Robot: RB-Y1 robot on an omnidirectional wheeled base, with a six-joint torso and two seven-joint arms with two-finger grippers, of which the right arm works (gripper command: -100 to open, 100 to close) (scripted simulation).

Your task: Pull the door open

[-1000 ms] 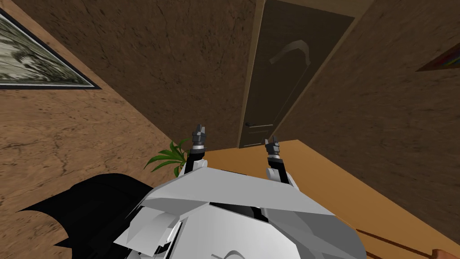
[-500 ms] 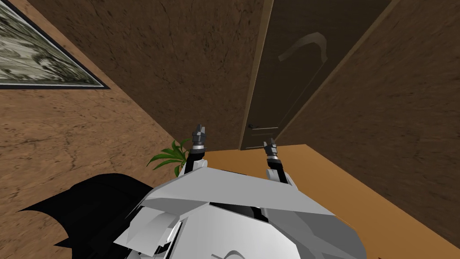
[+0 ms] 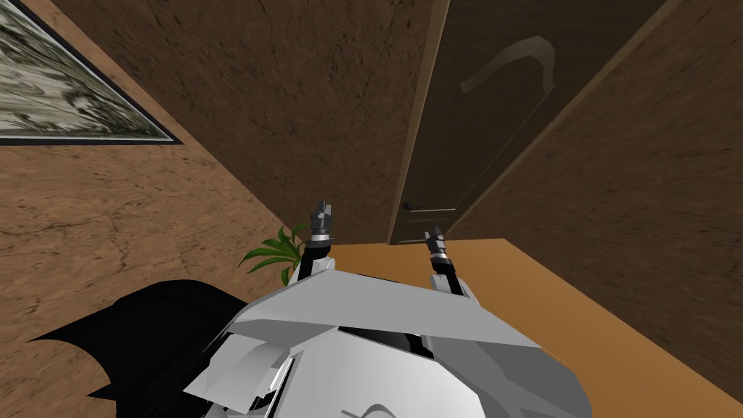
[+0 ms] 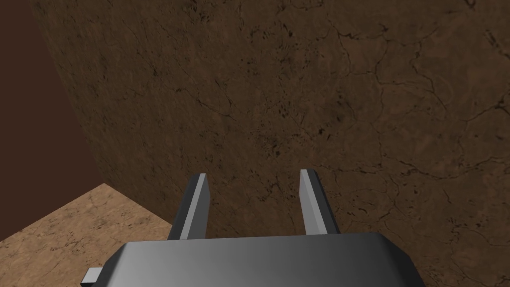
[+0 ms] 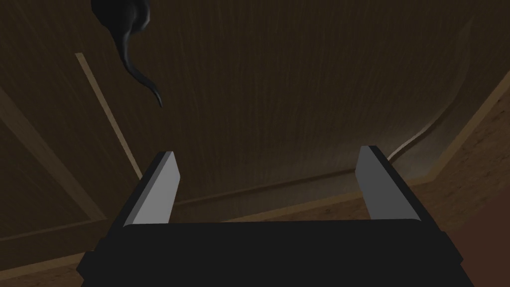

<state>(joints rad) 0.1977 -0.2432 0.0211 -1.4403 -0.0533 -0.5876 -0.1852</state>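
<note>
Smooth orange-tan floor (image 3: 522, 283). Green leafy plant (image 3: 278, 252) at its left edge, base hidden.

No readable text, label or number anywhere.

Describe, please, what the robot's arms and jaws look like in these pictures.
The two arms look much alike. In the head view the left arm and the right arm are slim, dark forearms with a pale ring at the wrist. Each ends in a box-shaped body carrying two thin, flat, light grey jaws with dark backs. The left body looks grey, the right nearly black.
</note>
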